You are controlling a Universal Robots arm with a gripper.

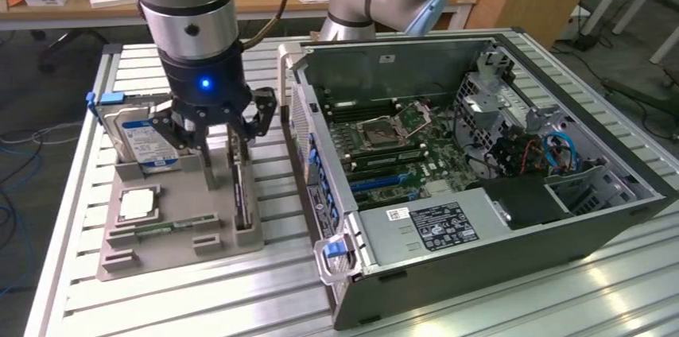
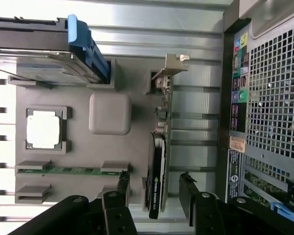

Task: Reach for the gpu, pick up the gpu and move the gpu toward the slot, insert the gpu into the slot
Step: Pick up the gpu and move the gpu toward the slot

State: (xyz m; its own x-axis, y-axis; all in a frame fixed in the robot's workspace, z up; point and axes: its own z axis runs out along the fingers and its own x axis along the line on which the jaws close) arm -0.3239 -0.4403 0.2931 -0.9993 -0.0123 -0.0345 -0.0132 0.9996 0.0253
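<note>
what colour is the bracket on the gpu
Silvery grey; the bracket on the gpu shows best in the wrist view.

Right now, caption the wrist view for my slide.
Open gripper straddles the thin dark GPU card standing edgewise in its grey tray.

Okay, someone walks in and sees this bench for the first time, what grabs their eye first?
Probably the opened case on the exterior view's right, its motherboard laid bare. Next, the gripper with its blue light, hanging open over the grey tray on the exterior view's left, a finger on each side of the gpu standing on edge there. The blue-labelled hard drive at the tray's far end also stands out.
</note>
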